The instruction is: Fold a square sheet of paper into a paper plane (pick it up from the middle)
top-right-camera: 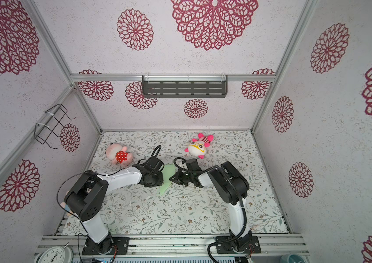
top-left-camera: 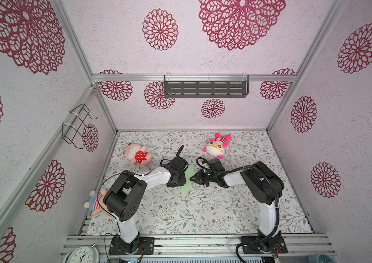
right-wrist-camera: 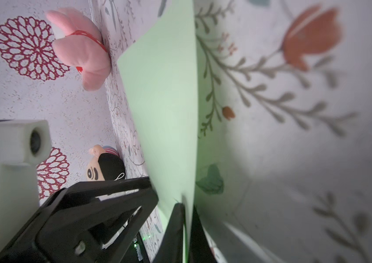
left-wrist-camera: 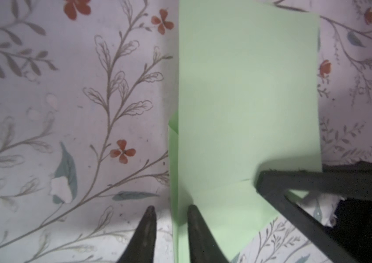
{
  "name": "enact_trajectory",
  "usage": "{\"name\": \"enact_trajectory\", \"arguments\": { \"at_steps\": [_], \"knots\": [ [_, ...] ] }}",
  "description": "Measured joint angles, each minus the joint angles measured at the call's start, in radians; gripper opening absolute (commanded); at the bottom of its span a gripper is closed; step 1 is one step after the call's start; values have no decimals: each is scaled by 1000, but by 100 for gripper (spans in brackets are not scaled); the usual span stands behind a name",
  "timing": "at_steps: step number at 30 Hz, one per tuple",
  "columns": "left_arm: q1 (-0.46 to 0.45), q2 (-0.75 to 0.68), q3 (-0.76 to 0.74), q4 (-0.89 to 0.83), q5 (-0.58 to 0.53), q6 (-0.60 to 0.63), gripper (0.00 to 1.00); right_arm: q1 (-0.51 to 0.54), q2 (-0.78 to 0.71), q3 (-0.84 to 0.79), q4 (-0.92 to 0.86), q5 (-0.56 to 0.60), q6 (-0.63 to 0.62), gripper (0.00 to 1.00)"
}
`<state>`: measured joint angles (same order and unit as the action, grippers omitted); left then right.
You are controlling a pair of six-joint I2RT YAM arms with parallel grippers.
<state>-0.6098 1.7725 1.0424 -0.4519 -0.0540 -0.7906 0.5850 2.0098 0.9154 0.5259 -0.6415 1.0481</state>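
Floral tabletop (top-left-camera: 203,216), medallion walls (top-left-camera: 180,59), plush (top-left-camera: 138,156) at 10 o'clock of paper (top-left-camera: 185,190), wrist views alone show right gripper (right-wrist-camera: 186,205) clamping it, left gripper (left-wrist-camera: 170,208) parted.

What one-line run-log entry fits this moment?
item: pale mint-green folded paper sheet | right gripper: shut on it | left gripper: open, astride its edge | fold: unfinished

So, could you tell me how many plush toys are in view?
3: a pink one back left, a yellow-goggled one back right, a striped one front left, half hidden behind the left arm.
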Motion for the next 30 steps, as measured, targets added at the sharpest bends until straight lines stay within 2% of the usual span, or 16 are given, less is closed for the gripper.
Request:
{"name": "enact_trajectory", "arguments": {
  "at_steps": [2, 7, 12, 19, 21, 24, 30],
  "knots": [
    [0, -48, -7, 17, 2, 10, 51, -4, -29, -32, 5, 24, 7, 7],
    [-6, -203, -58, 151, 13, 45, 78, -25, -156, -126, 20, 101, 37, 7],
    [-40, -274, -168, 356, 28, 99, 93, -48, -269, -203, 24, 186, 73, 7],
    [-153, -220, -227, 567, 29, 234, 95, -77, -387, -289, -55, 307, 150, 7],
    [-179, -189, -228, 621, 26, 275, 92, -81, -414, -297, -85, 330, 173, 7],
    [-209, -132, -231, 700, 19, 354, 81, -85, -441, -300, -115, 351, 211, 8],
    [-274, -29, -303, 901, -39, 531, 78, -98, -447, -310, -135, 354, 272, 8]
  ]
}}
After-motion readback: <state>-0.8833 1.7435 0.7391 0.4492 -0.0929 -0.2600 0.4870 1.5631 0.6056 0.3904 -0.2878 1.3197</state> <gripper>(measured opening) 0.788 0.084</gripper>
